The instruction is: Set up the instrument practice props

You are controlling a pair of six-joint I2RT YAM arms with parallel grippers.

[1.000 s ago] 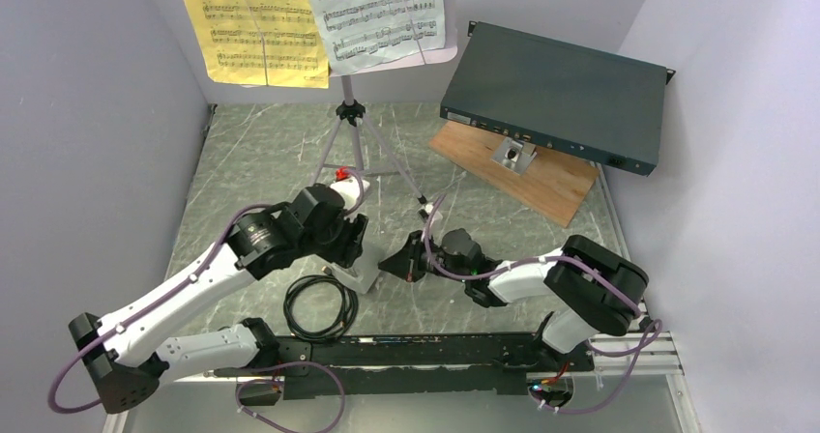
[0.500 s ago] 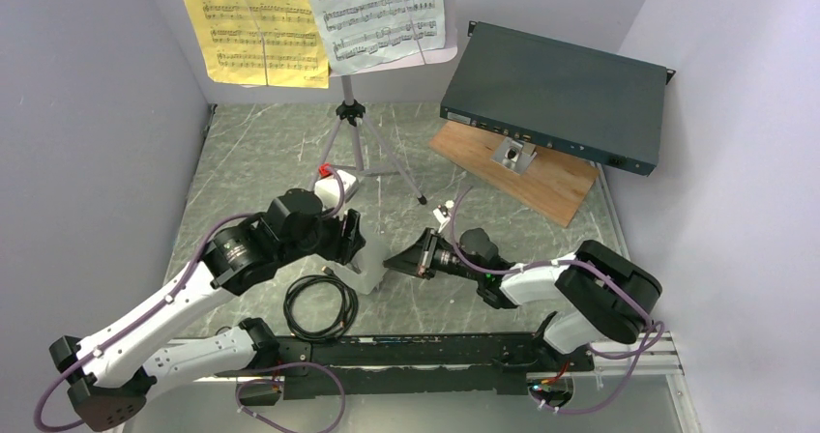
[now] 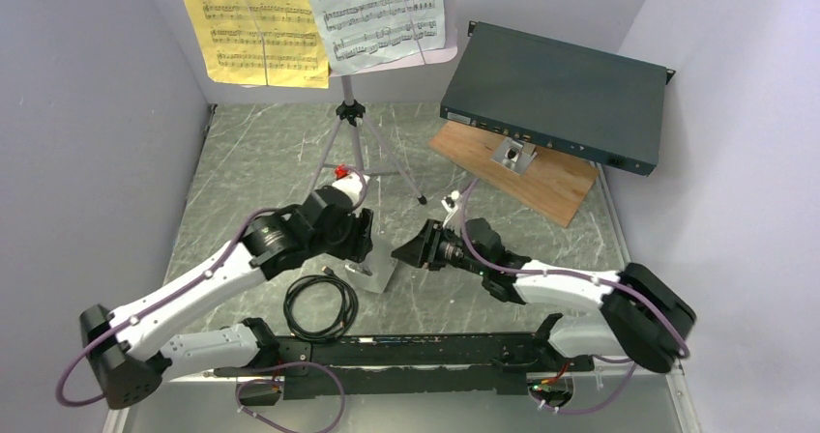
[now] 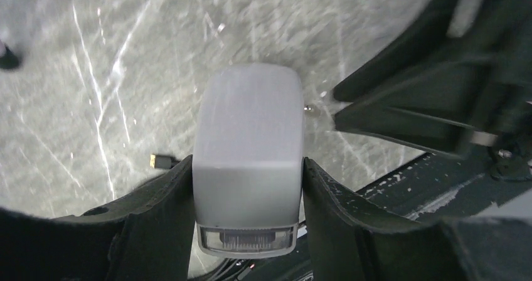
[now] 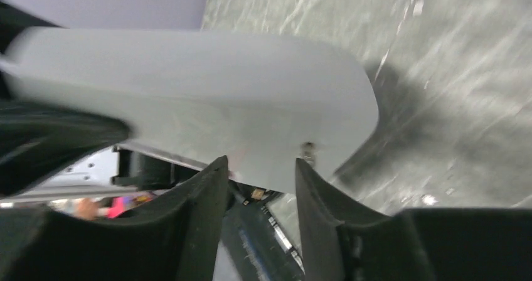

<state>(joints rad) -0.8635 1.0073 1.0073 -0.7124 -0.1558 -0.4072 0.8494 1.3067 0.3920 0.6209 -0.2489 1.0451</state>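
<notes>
The pale white metronome (image 3: 380, 268) is gripped at its sides by my left gripper (image 3: 366, 255), low over the marble table in front of the stand; in the left wrist view the metronome (image 4: 248, 137) fills the gap between the fingers of the left gripper (image 4: 248, 190). My right gripper (image 3: 408, 254) points at it from the right, jaws apart. In the right wrist view the metronome (image 5: 207, 99) lies just past the right gripper (image 5: 260, 180). The music stand (image 3: 352, 114) holds a yellow sheet (image 3: 253, 27) and a white sheet (image 3: 379, 13).
A coiled black cable (image 3: 319, 307) lies just in front of the left gripper, its gold plug (image 4: 162, 162) on the table. A dark-green flat box (image 3: 556, 95) leans on a wooden board (image 3: 546, 184) at the back right. Walls close in on both sides.
The right gripper has gone from shut to open and its arm has shifted a little to the right. The left arm shifted back and forth with the metronome held.
</notes>
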